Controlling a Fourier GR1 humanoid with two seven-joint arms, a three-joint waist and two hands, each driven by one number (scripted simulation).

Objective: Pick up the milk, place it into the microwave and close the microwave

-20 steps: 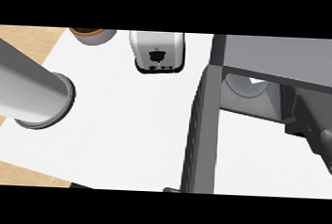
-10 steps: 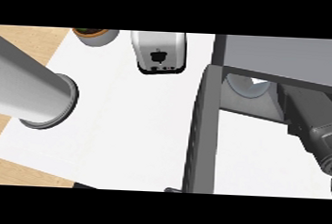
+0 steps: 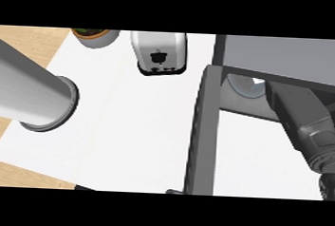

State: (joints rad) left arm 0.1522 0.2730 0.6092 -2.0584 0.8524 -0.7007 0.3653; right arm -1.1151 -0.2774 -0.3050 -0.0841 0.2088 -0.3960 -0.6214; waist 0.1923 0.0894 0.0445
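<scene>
The microwave (image 3: 285, 58) stands at the right with its door (image 3: 201, 135) swung open and seen edge-on. My right forearm (image 3: 306, 125) reaches into the opening from the lower right; its hand is hidden under the microwave's top. A pale rounded shape (image 3: 243, 87) shows just inside the opening, left of the forearm; I cannot tell whether it is the milk. A light grey cylinder stands at the left side of the view on the white counter (image 3: 127, 132), and my left arm does not show.
A silver toaster (image 3: 159, 53) stands at the back, just left of the microwave. A potted plant (image 3: 97, 36) sits at the back left. Wooden floor (image 3: 19, 42) shows beyond the counter's left edge.
My right forearm has moved left across the microwave's opening. The grey cylinder at the left has barely shifted. The door stays open.
</scene>
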